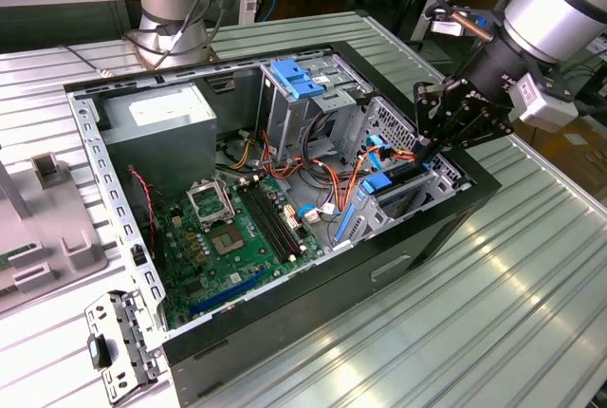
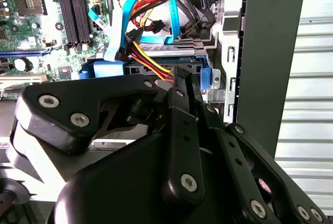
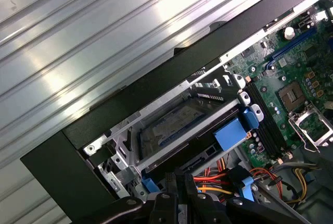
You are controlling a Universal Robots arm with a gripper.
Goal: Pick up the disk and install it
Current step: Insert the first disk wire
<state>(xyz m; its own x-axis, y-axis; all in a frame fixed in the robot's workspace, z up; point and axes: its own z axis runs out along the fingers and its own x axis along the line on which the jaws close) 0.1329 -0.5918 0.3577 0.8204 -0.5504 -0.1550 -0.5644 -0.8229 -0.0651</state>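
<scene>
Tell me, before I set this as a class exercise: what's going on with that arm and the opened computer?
A robot arm's gripper reaches into the open computer case at the corner on the exterior view's right, its black fingers drawn close together over a drive bay. The disk lies flat inside that bay, under the metal frame, with blue side rails and orange and red cables beside it. The motherboard lies bare nearby.

— Any print you can read here?
— None. The white sticker [image 1: 163,104] on the grey power-supply box [image 1: 156,138] carries marks too small to make out.
— And the motherboard [image 1: 237,237]?
— Its lettering is illegible too.
</scene>
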